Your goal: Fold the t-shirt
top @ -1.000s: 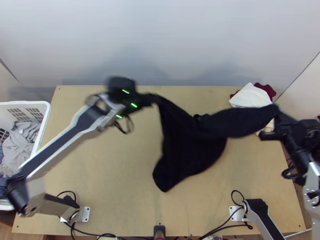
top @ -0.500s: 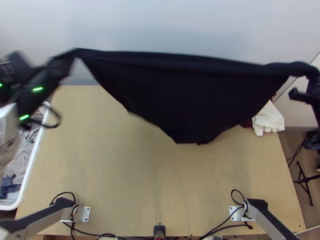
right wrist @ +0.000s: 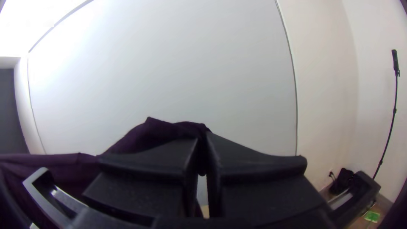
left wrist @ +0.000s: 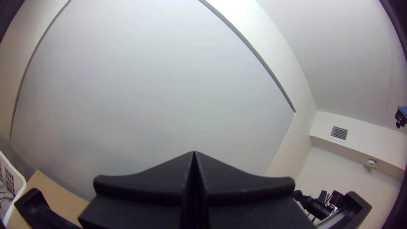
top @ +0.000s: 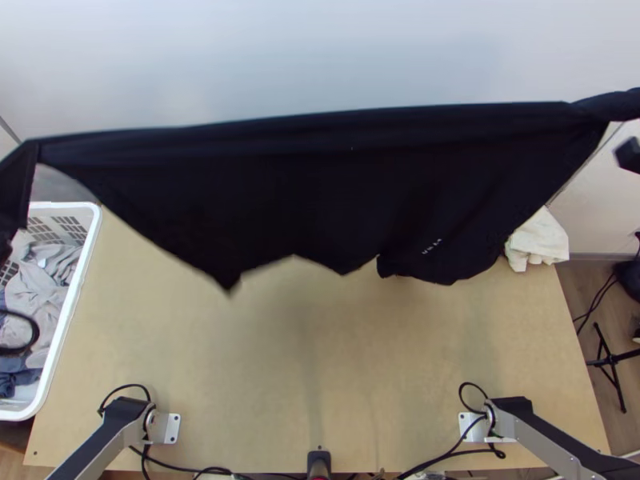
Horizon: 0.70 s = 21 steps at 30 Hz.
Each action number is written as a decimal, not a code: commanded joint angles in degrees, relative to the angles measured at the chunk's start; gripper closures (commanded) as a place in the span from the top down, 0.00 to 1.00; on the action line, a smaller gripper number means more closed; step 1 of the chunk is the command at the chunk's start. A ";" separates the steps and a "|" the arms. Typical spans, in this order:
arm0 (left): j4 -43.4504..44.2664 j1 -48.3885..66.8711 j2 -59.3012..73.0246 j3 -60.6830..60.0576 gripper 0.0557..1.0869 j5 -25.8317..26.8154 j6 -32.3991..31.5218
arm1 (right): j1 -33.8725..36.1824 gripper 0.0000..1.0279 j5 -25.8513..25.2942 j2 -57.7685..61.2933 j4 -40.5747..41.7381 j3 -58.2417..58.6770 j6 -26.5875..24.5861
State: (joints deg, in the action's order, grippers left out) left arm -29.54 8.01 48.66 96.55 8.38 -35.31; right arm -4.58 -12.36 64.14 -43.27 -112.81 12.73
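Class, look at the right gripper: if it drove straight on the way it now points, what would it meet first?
Beyond the t-shirt it holds, the right gripper would probably meet the pale wall panel first; the way there looks free, though its depth is unclear.

A pale wall rises behind the table.

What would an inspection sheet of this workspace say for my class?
Surface: light wooden table
Job's things: black fabric t-shirt, stretched wide above the table, lower edge uneven
Clutter: white plastic basket of grey and blue clothes, left; crumpled cream cloth, far right
Left black two-fingered hand: shut on one shirt end
Right black two-fingered hand: shut on the other end
Cables: black cables at the near edge
Surroundings: pale grey wall behind; black stand, right
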 commanded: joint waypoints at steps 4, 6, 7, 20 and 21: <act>-3.07 -1.42 -8.15 -5.06 0.04 0.76 0.33 | -2.98 0.03 13.77 -3.67 -16.32 -19.99 7.31; -3.60 -2.74 -9.55 -5.85 0.04 0.76 0.07 | -2.72 0.03 15.88 -6.40 -19.31 -19.99 8.10; -4.12 -3.09 -10.08 -5.94 0.04 0.76 -0.11 | -2.01 0.03 17.55 -7.71 -20.89 -19.99 8.54; -9.04 -7.66 -14.65 -4.44 0.04 0.67 -1.16 | -1.84 0.03 24.75 -12.90 -30.83 -18.58 13.81; -9.13 -7.66 -14.91 -5.41 0.04 0.58 -0.73 | -2.89 0.03 24.75 -13.07 -30.91 -17.26 13.81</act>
State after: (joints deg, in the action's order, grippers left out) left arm -36.80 2.02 35.97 92.20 9.02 -36.67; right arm -4.60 9.50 52.71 -69.63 -132.27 24.88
